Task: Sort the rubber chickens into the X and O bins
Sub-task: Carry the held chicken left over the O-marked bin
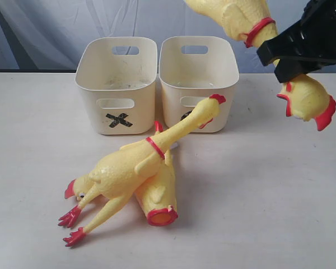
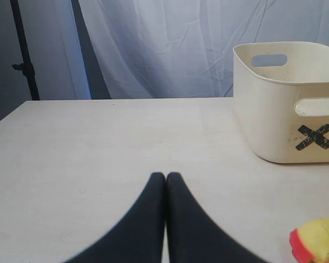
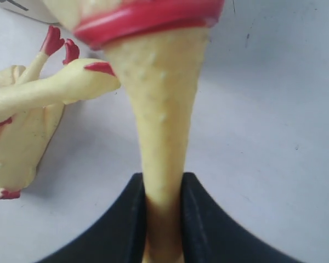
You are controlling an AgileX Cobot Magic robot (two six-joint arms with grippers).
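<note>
Right wrist view: the right gripper [image 3: 163, 189] is pinching a rubber chicken [image 3: 160, 126] by the neck, dangling it high over the table's [image 1: 280, 213] back right corner. It's probably best to centre it over the nearer bin [image 1: 171, 95] before letting go, since that floppy body looks likely to swing.

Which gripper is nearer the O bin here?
Right. The right gripper, holding a chicken by the neck, hangs up beside the O bin. The left gripper sits low over the table, with the X bin nearer it.
</note>
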